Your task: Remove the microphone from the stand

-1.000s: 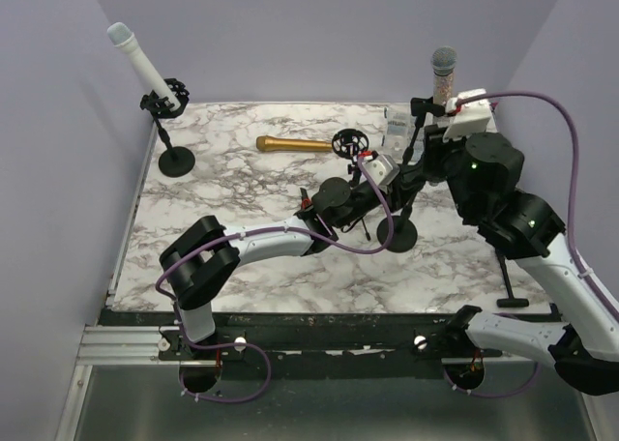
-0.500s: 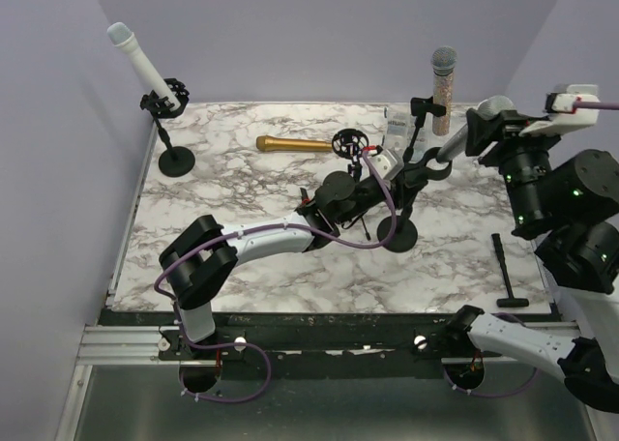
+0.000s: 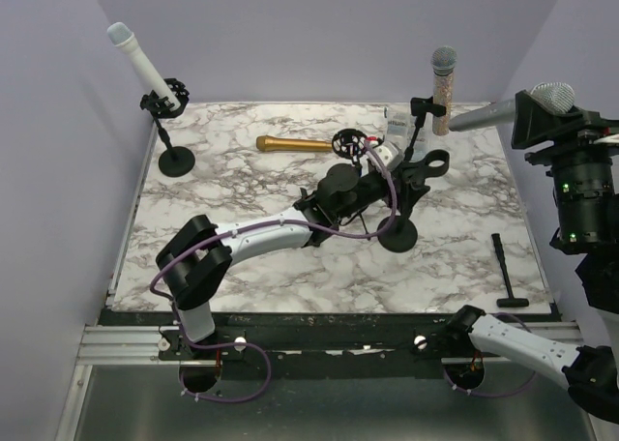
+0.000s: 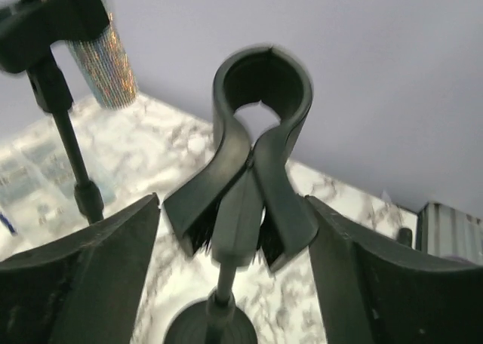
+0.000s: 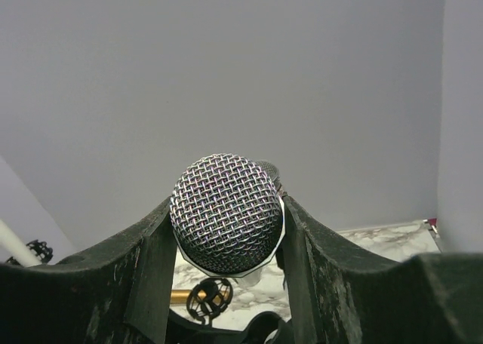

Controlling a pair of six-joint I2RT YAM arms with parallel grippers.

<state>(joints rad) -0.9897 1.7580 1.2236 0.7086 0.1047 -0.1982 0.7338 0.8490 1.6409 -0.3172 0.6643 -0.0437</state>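
Marble-patterned counter point(image 3: 218, 191) here. A gold microphone point(image 3: 293, 144) lies flat toward the back. The white-microphone stand point(image 3: 176, 159) sits at the back-left corner. The empty-clip stand point(image 3: 397, 234) rests its round base right of centre, and a black T-shaped tool point(image 3: 505, 269) lies near the right edge.

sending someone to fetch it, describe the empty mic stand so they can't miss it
On the marble table, look right of centre, at the left gripper. The black stand there has a round base and a bare ring clip; the back-left stand and back-right stand each hold a microphone.
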